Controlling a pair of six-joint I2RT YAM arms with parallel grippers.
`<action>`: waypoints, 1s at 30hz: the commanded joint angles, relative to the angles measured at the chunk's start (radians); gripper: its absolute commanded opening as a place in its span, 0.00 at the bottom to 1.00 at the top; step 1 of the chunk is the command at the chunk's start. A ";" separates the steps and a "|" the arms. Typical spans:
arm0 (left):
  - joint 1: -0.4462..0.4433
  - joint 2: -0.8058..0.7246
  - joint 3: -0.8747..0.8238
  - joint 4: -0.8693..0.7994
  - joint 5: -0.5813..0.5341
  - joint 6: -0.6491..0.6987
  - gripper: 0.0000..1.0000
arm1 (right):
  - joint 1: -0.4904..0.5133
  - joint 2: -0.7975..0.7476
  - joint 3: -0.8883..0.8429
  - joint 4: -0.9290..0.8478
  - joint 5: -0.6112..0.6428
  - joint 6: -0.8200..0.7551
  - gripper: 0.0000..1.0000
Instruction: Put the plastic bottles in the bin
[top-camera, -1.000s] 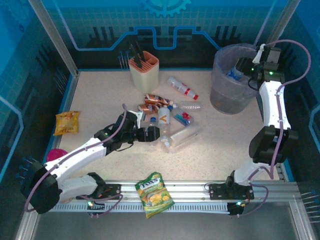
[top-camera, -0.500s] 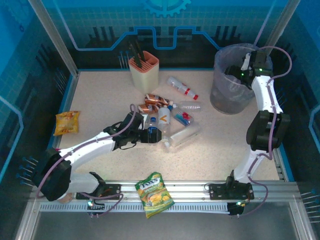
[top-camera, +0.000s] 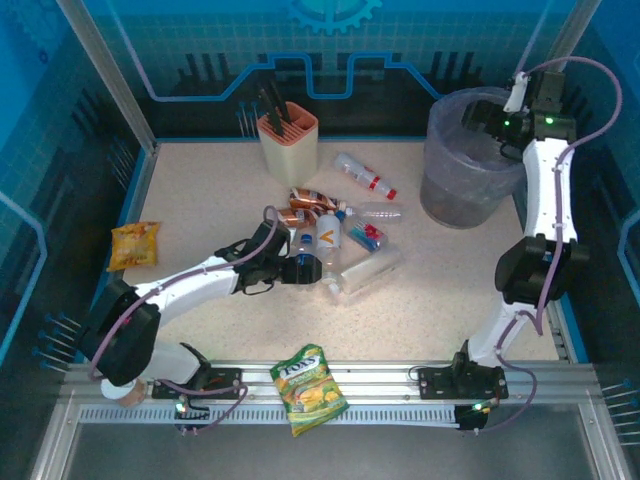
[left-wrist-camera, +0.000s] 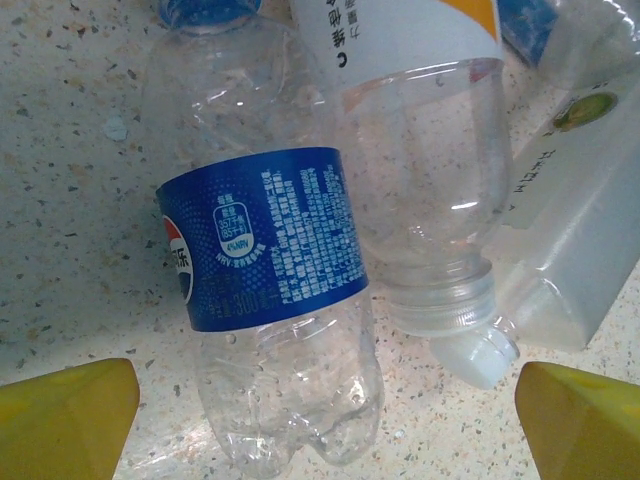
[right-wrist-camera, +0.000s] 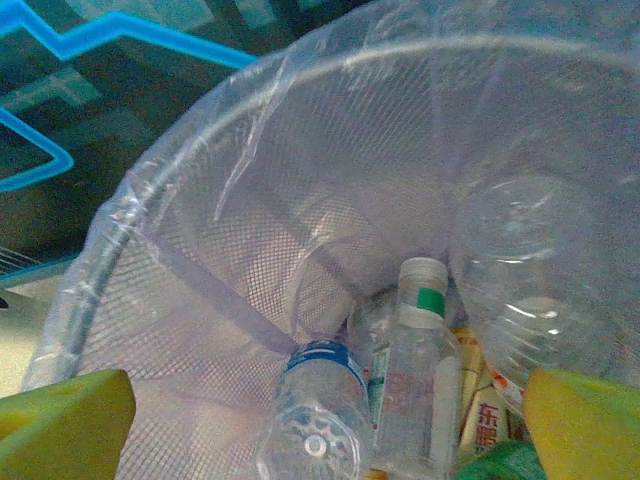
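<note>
1. The left gripper (top-camera: 298, 270) sits low at the left side of the bottle cluster mid-table. Its fingers (left-wrist-camera: 62, 420) are spread wide and clamp nothing. The base of the blue-labelled bottle (left-wrist-camera: 268, 300) lies in the gap between them.
2. The blue-labelled bottle lies flat with its long axis far–near, blue cap at the far end and base near.
3. The white-labelled bottle (left-wrist-camera: 420, 190) lies against its right side, roughly parallel but reversed, with its white cap pointing near. The square translucent bottle (left-wrist-camera: 570, 230) is just right of that, lying diagonally.
4. Table count from the top view: eight plastic bottles (top-camera: 340, 235), all lying down. They overlap, so the count is approximate. The red-capped bottle (top-camera: 362, 175) lies apart on the far side, cap toward near-right.
5. The right gripper (top-camera: 480, 118) hangs over the bin (top-camera: 445, 200) at far right, with its fingers (right-wrist-camera: 60, 425) wide and empty.
6. The bin holds at least five bottles, heaped at the bottom. The green-banded bottle (right-wrist-camera: 422, 370) has its cap toward the rim.
7. Elsewhere: two snack bags (top-camera: 133, 245) and one utensil holder (top-camera: 288, 140).
</note>
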 joint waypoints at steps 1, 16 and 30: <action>0.008 0.034 0.013 0.023 0.011 0.016 0.97 | -0.014 -0.118 0.023 -0.070 0.001 -0.010 1.00; 0.009 0.121 0.012 0.058 0.019 -0.011 0.65 | 0.100 -0.583 -0.466 0.020 -0.312 0.094 1.00; 0.009 0.004 0.008 -0.016 -0.006 0.012 0.49 | 0.265 -0.751 -0.758 0.104 -0.338 0.197 0.98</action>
